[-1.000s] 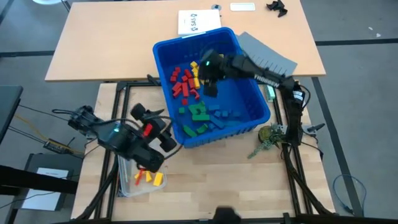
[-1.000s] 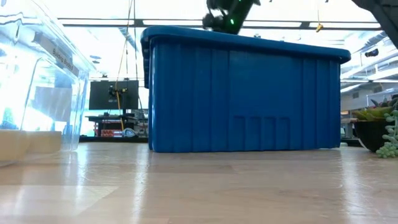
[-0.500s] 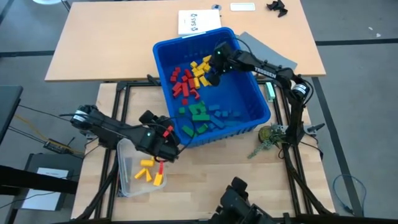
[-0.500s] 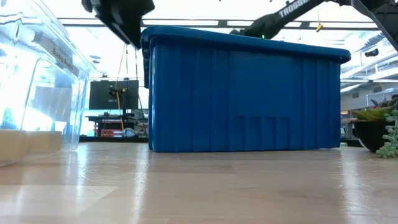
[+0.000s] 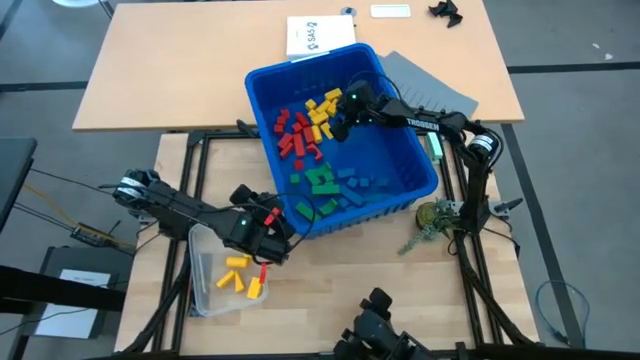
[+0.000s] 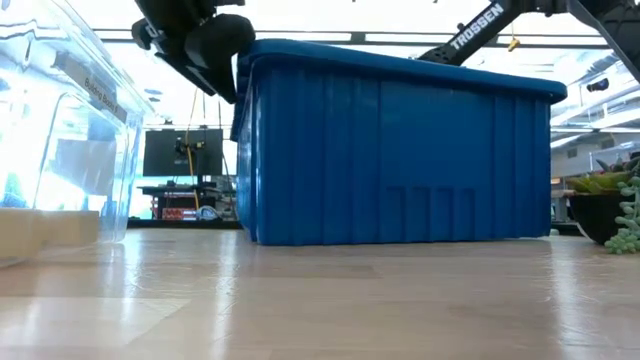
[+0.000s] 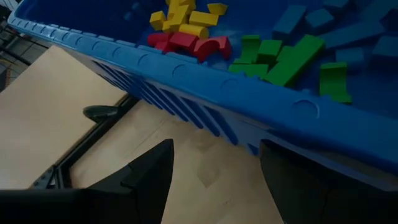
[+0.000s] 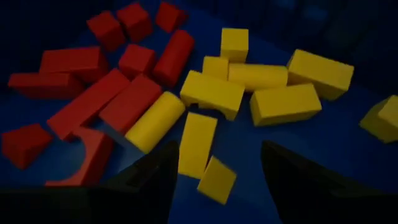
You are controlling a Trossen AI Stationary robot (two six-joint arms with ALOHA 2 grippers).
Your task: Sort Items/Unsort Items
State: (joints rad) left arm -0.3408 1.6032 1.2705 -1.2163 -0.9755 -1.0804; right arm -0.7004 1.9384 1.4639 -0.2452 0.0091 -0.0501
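The blocks (image 5: 318,150) lie loose on the floor of the big blue bin (image 5: 395,195), grouped by colour — red beside yellow toward the far side, green and blue toward the near wall — and a few more sit in the clear tub (image 5: 205,300) in front of the bin. They look like small, rigid, light pieces with smooth faces, so I judge they will slide or tip if nudged; the surest hold is across the two flat long sides of a brick, not over a wedge's slope or a cylinder's curve. The right gripper (image 5: 340,127) hangs inside the bin over the yellow pile, fingers spread apart and empty. The left gripper (image 5: 272,232) sits just outside the bin's near wall, above the bare table, also wide apart with nothing between its fingers. In the right wrist view I count about nine yellow (image 8: 211,93) and roughly eleven red (image 8: 127,102) pieces; the tub holds three or four yellow and one red; green and blue are too clustered to count surely.
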